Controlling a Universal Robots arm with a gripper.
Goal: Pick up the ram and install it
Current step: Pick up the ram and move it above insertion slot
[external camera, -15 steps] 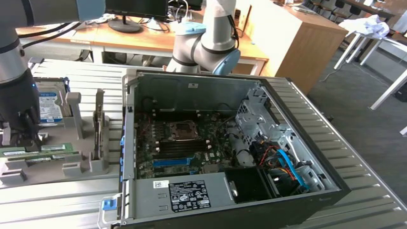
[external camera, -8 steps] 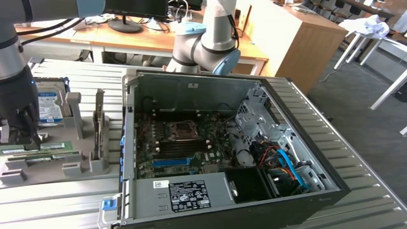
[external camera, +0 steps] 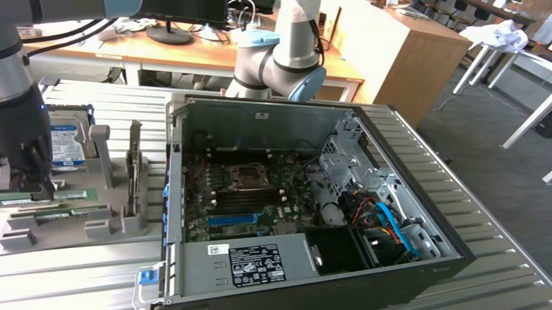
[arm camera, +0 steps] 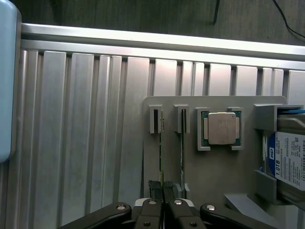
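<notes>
The ram (arm camera: 160,152) is a thin green stick held on edge above its slot in the grey holder (arm camera: 214,171). My gripper (arm camera: 162,185) is right over it, and its black fingers (arm camera: 153,188) are shut on the stick's middle. A second stick (arm camera: 182,152) stands in the neighbouring slot. In the exterior view, the gripper (external camera: 26,184) hangs over the holder at that view's left, where the green ram (external camera: 74,194) shows beside it. The open computer case (external camera: 388,194) with its motherboard (external camera: 250,194) lies to the exterior view's right.
A processor chip (arm camera: 221,129) sits in a bracket on the holder, with a hard drive (arm camera: 286,157) beyond it. The holder's grey uprights (external camera: 134,174) stand between the gripper and the case wall. A ribbed metal table (arm camera: 86,133) carries everything. A desk (external camera: 198,55) stands behind.
</notes>
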